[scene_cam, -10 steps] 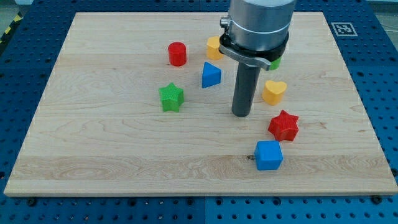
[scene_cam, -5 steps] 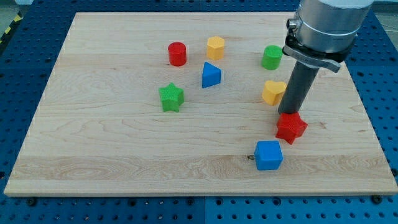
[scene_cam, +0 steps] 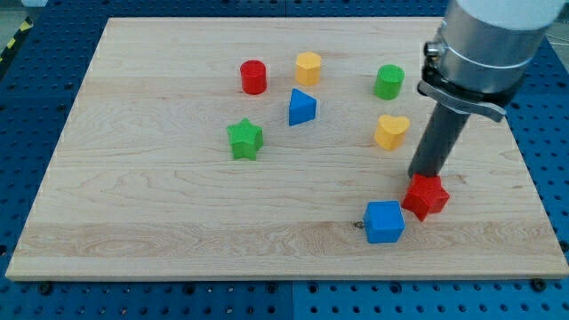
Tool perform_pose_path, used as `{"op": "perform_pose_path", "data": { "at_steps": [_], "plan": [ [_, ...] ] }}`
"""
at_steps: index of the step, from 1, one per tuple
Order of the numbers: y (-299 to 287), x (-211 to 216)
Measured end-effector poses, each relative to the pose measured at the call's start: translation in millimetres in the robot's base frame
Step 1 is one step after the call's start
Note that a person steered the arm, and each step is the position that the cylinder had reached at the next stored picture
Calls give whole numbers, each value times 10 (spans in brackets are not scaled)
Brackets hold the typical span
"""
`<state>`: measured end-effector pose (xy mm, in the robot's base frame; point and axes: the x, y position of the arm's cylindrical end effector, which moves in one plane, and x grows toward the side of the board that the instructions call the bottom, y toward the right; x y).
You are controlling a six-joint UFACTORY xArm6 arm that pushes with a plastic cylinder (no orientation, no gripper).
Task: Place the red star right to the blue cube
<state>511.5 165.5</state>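
Note:
The red star (scene_cam: 427, 196) lies near the view's lower right, just up and to the right of the blue cube (scene_cam: 384, 221), and touches or nearly touches its upper right corner. My tip (scene_cam: 423, 175) rests against the star's upper edge, the dark rod rising from it to the grey arm body at the view's top right.
On the wooden board (scene_cam: 160, 213) also lie a yellow heart (scene_cam: 391, 131), a green cylinder (scene_cam: 388, 82), a yellow hexagonal block (scene_cam: 308, 68), a red cylinder (scene_cam: 253, 77), a blue triangular block (scene_cam: 300, 108) and a green star (scene_cam: 244, 140).
My tip moved from the board's middle to the right, met the red star and pushed it down and slightly right, closer to the blue cube. Other blocks have not moved.

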Motion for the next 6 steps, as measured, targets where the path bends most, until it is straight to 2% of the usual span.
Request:
{"op": "perform_pose_path", "data": {
  "at_steps": [4,5,6],
  "plan": [
    [13,125],
    [-79,122],
    [-421,-77]
  ]
}}
